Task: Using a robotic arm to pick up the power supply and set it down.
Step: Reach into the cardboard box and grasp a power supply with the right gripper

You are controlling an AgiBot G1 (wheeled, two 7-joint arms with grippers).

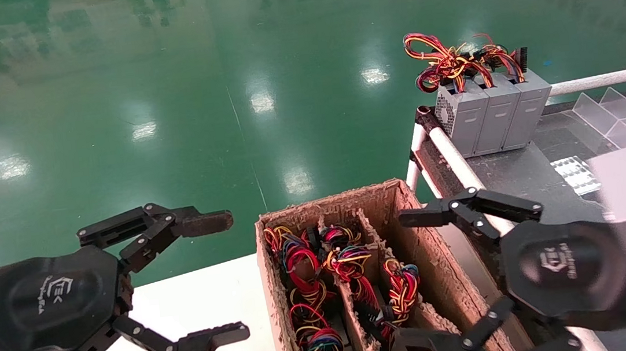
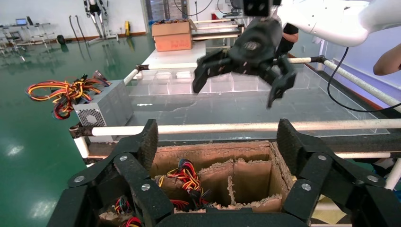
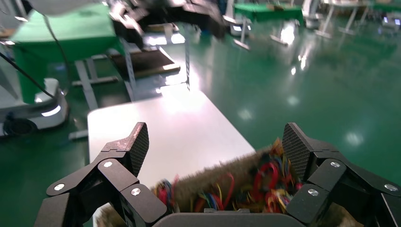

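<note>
Both our grippers hung wide open and empty: right gripper (image 1: pixel 437 281) just above the cardboard box (image 1: pixel 446 278), probably lining up a power supply (image 1: pixel 400 288) below its fingers; left gripper (image 1: pixel 216 278) parked beside it.

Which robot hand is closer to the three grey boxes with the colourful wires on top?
The right gripper. It hangs over the cardboard box, below the grey power supplies. The left gripper is farther, over the white table.

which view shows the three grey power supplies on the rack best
The head view: all three grey power supplies stand side by side at the rack's corner, wire bundles on top, nothing blocking them. The left wrist view catches only the end unit with its vent grille and wires at an angle. The right wrist view does not show them.
</note>
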